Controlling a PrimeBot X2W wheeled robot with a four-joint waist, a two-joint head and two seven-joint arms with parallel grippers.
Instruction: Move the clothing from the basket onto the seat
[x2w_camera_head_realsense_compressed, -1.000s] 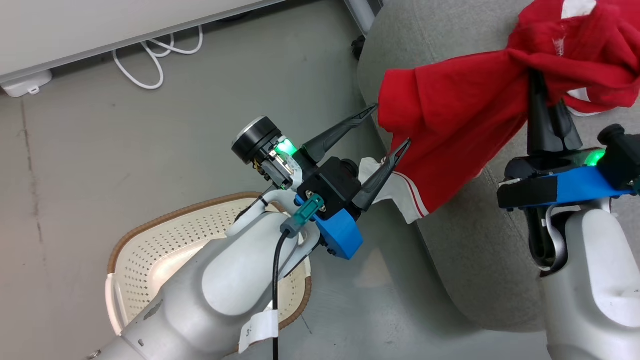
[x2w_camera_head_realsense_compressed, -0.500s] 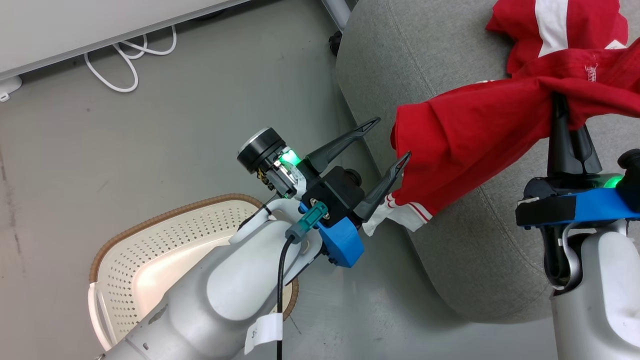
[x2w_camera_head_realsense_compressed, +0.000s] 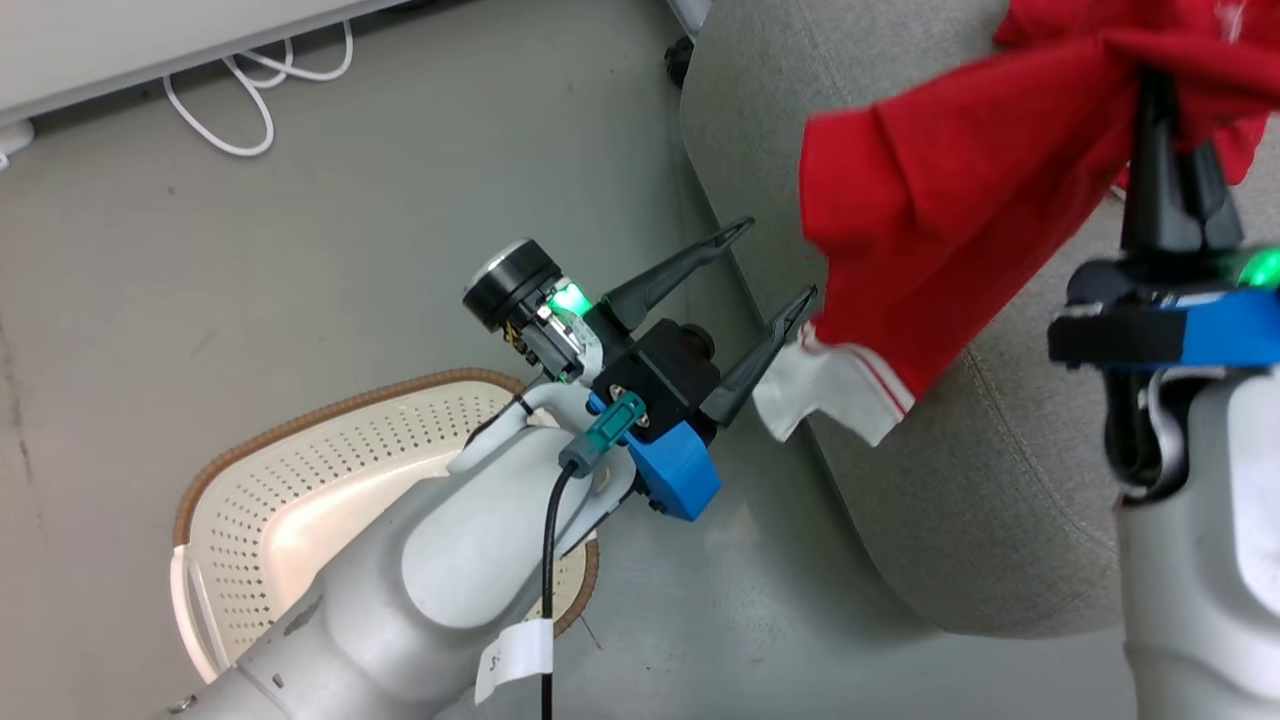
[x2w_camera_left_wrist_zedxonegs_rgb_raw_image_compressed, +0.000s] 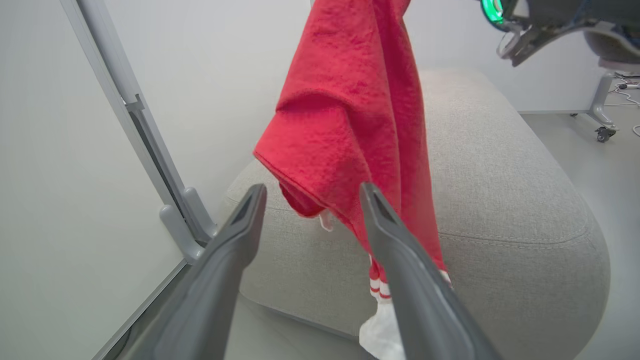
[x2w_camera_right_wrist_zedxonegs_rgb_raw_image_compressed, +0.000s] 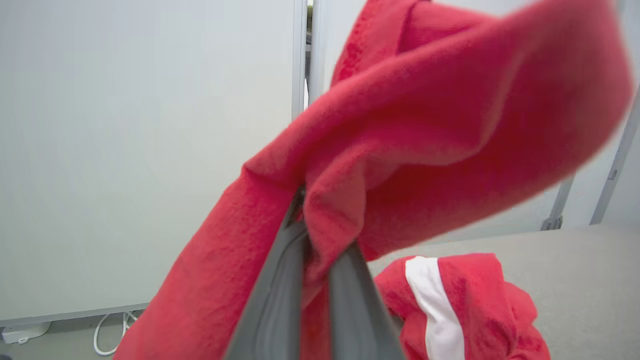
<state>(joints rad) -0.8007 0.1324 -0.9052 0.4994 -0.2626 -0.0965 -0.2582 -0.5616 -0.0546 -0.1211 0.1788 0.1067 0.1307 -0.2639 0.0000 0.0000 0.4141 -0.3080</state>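
Note:
My right gripper (x2w_camera_head_realsense_compressed: 1160, 95) is shut on a bright red garment (x2w_camera_head_realsense_compressed: 930, 210), holding it in the air over the grey seat (x2w_camera_head_realsense_compressed: 1000, 470). The garment's white red-striped cuff (x2w_camera_head_realsense_compressed: 835, 385) dangles past the seat's edge. In the right wrist view the fingers (x2w_camera_right_wrist_zedxonegs_rgb_raw_image_compressed: 280, 280) pinch a fold of that garment (x2w_camera_right_wrist_zedxonegs_rgb_raw_image_compressed: 400, 150). Below it, a second red garment with a white stripe (x2w_camera_right_wrist_zedxonegs_rgb_raw_image_compressed: 440, 305) lies on the seat (x2w_camera_right_wrist_zedxonegs_rgb_raw_image_compressed: 580, 260). My left gripper (x2w_camera_head_realsense_compressed: 770, 262) stands open beside the hanging cloth (x2w_camera_left_wrist_zedxonegs_rgb_raw_image_compressed: 350, 115), by the seat's edge. No clothing shows in the visible part of the basket.
A white cable (x2w_camera_head_realsense_compressed: 225, 110) loops on the grey floor by a white wall panel (x2w_camera_head_realsense_compressed: 150, 40). A dark caster (x2w_camera_head_realsense_compressed: 680, 58) sits at the seat's far corner. A grey metal post (x2w_camera_left_wrist_zedxonegs_rgb_raw_image_compressed: 150, 150) stands left of the seat (x2w_camera_left_wrist_zedxonegs_rgb_raw_image_compressed: 500, 175).
My right gripper has carried the red garment higher and further over the seat, and the cuff has swung free. The head camera shifted. My left gripper stays open.

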